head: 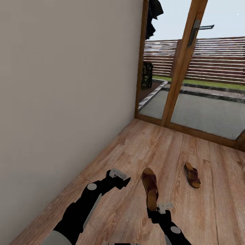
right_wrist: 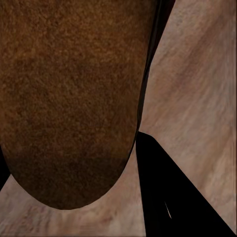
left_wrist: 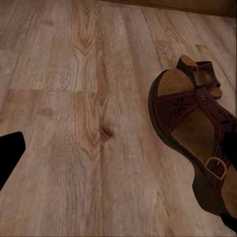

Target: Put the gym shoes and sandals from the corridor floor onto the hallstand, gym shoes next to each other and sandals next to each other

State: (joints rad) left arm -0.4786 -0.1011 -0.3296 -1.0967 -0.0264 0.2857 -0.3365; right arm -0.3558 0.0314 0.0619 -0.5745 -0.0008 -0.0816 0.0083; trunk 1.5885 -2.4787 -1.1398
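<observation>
So the right pincer (head: 157,208) is clamped on the heel end of one brown sandal (head: 150,190). In the head view that sandal points away from the robot, toe toward the glass door (head: 200,68), and it sits over the wood-plank corridor floor (head: 136,149); I honestly can't tell whether it's lifted off the planks or resting on them. The right wrist view is basically the tan insole (right_wrist: 69,98) of that sandal up close, rounded heel edge toward the camera, with a dark finger (right_wrist: 173,197) right against its side.

The second sandal (head: 192,174) lies flat on the floor, further out toward the door and off to the right of the held one, with a clear gap between the two. In the left wrist view both show together: the held one (left_wrist: 197,138) with its cut-out maroon strap and buckle is nearer, and the other (left_wrist: 203,74) is behind it.

The left pincer (head: 124,182) hangs just over the floor to the left of the held sandal, near it but not touching, nothing in it. Its fingers are open, wide apart.

A plain beige wall (head: 68,85) runs along the left. A dark coat (head: 153,17) hangs by the door frame.
</observation>
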